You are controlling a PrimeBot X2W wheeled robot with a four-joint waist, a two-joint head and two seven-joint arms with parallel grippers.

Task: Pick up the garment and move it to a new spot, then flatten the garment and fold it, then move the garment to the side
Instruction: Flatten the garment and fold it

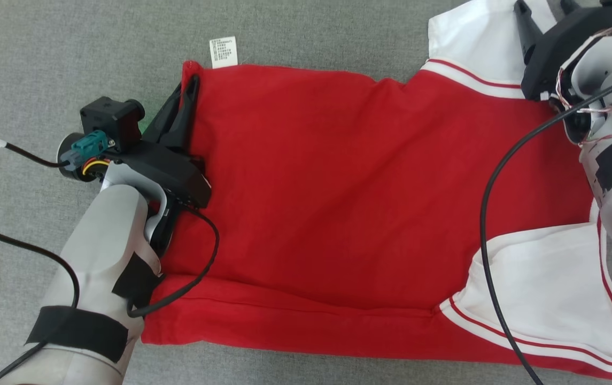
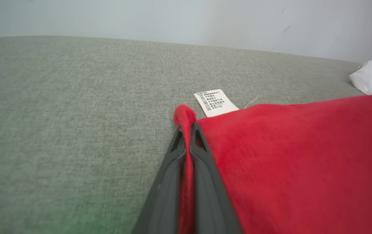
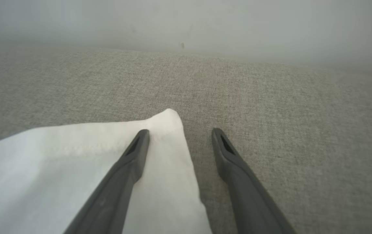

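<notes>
Clenched on garment corner beside label: left fingers. Released, straddling white sleeve edge: right fingers. Open grey cloth beyond.

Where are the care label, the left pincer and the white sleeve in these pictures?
care label [image 2: 216,102]: left wrist view, middle of the printed tag.
left pincer [image 2: 188,130]: left wrist view, between fingertips pinching the garment [image 2: 302,162].
white sleeve [image 3: 49,169]: right wrist view, flat cloth near its corner.

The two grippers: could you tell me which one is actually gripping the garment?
The left gripper: its fingers are shut on the garment's red corner by the white label. The right gripper stands open over a white sleeve corner.
</notes>
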